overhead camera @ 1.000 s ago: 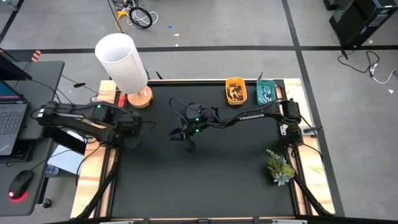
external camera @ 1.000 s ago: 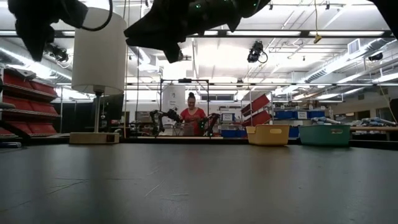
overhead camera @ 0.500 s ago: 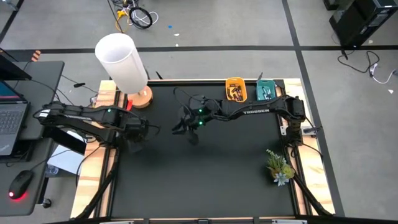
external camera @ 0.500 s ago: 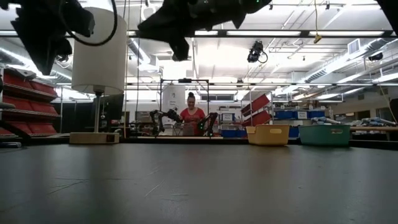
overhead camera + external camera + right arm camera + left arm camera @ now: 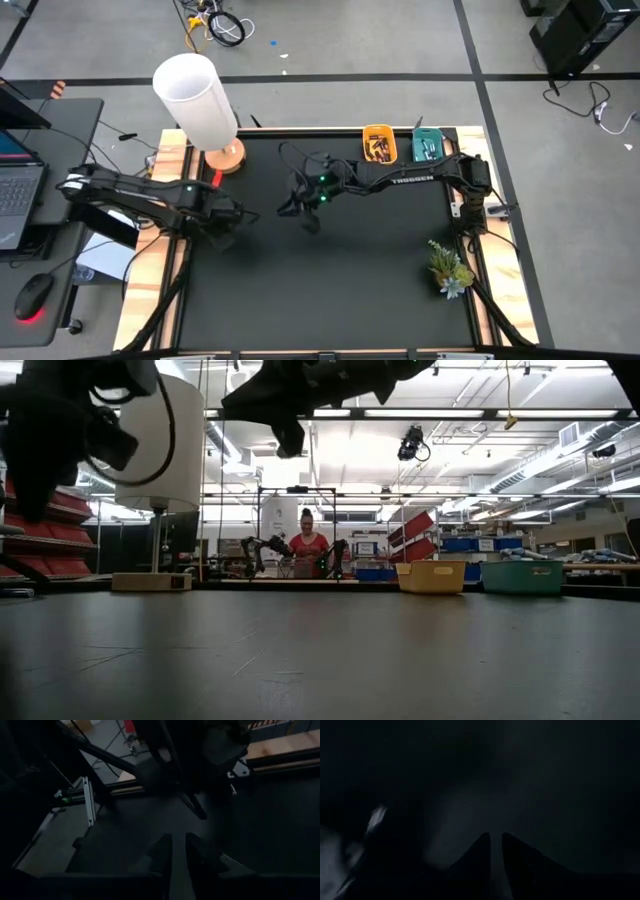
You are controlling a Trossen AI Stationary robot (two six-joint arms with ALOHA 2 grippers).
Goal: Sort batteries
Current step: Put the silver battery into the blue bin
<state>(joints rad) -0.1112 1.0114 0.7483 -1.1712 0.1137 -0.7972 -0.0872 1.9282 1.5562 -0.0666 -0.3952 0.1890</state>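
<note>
The batteries lie as small dark, orange and pale sticks inside the yellow tray (image 5: 379, 147) and the teal tray (image 5: 428, 149) at the table's far right. I see none on the black mat. My left gripper (image 5: 237, 214) hovers over the mat's left part, shut, with only a slit between its fingers (image 5: 496, 846). My right gripper (image 5: 286, 209) hangs over the mat's middle, reaching in from the right, also shut and holding nothing (image 5: 179, 846). In the low view both stay well above the table, the right gripper (image 5: 291, 438) at the top.
A white-shaded lamp (image 5: 197, 101) stands on a wooden base at the far left corner. A small plant (image 5: 448, 269) sits at the right edge. In the low view the yellow tray (image 5: 431, 576) and the teal tray (image 5: 522, 577) stand at the far edge, and a person sits in the room behind.
My left gripper has moved toward the table's right and near edge, out over the mat, and lower in the low view. My right gripper has risen a little and shifted slightly toward the far edge, then held still. Neither has changed its finger gap.
</note>
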